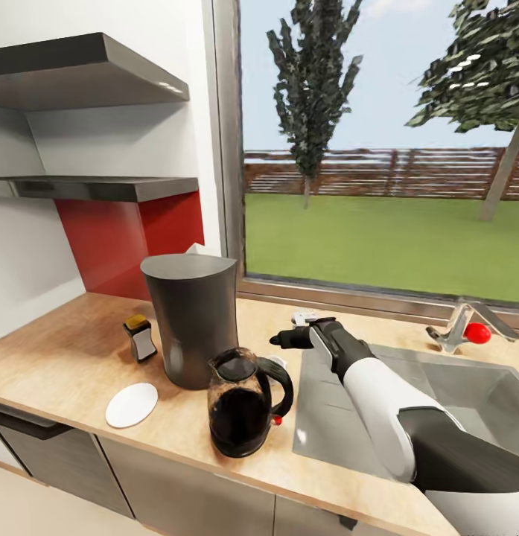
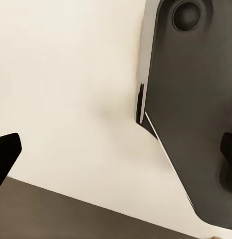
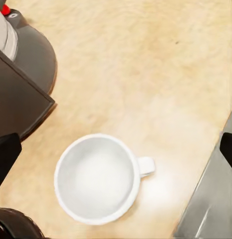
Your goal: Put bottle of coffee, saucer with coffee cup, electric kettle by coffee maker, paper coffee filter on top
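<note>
The dark grey coffee maker [image 1: 188, 320] stands on the wooden countertop [image 1: 73, 350]. A white paper filter [image 1: 193, 249] peeks from behind its top. The glass electric kettle [image 1: 244, 402] with a black handle stands in front of it, at its right. The small coffee bottle [image 1: 140, 337] stands to the coffee maker's left, and the white saucer [image 1: 132, 405] lies bare near the front edge. My right gripper [image 1: 289, 336] [image 3: 116, 152] hangs open over the white coffee cup [image 3: 98, 179], which stands upright on the counter with its handle toward the sink. My left gripper [image 2: 116, 149] is open and holds nothing.
A steel sink [image 1: 408, 402] with a faucet [image 1: 460, 327] and red knob [image 1: 479, 333] lies right of the cup. Two grey wall shelves [image 1: 103, 186] hang above the counter's left end. A large window [image 1: 378, 149] runs behind. The left wrist view faces a pale surface and a dark panel [image 2: 190, 99].
</note>
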`<state>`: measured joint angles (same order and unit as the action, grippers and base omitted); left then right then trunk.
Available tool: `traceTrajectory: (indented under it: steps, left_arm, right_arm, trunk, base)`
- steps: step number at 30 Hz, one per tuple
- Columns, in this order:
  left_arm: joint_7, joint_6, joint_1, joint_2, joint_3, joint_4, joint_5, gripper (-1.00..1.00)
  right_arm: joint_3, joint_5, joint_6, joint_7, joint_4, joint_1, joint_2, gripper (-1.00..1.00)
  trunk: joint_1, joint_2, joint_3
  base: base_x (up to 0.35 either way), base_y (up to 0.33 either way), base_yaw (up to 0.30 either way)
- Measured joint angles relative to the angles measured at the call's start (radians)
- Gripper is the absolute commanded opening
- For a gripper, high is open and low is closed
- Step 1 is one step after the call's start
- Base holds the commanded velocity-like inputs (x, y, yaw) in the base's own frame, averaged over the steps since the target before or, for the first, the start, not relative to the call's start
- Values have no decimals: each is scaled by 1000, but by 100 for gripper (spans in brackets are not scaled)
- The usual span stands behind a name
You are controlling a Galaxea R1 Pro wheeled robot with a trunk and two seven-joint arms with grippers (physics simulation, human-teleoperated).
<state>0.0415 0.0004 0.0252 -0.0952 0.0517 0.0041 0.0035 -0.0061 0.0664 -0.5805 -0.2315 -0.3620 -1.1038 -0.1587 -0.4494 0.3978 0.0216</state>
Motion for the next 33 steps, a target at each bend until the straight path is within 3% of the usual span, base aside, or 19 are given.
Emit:
traceTrajectory:
  steps: [4, 9, 11, 14, 33]
  left_arm:
    - [0, -1, 0, 1, -1, 0, -1, 100]
    - [0, -2, 0, 1, -1, 0, -1, 100]
    - [0, -1, 0, 2, -1, 0, -1, 100]
    - [0, -2, 0, 0, -1, 0, -1, 100]
    - [0, -2, 0, 0, -3, 0, -1, 100]
  right_arm:
    - [-3, -2, 18, 0, 1, 0, 22, 100]
    - [-3, -2, 34, 10, 3, 0, 29, 100]
    - [-4, -2, 36, 98, 3, 0, 30, 100]
    - [-3, -4, 37, 140, 6, 0, 29, 100]
    - [-2, -4, 39, 152, 41, 0, 26, 100]
  trunk:
    - [0, 0, 0]
    - [0, 0, 0]
    - [0, 0, 0]
    - [0, 0, 0]
    - [0, 0, 0]
  base:
    - [11, 0, 4]
    - [2, 0, 1]
    - [0, 0, 0]
    - [0, 0, 0]
    - [47, 23, 0]
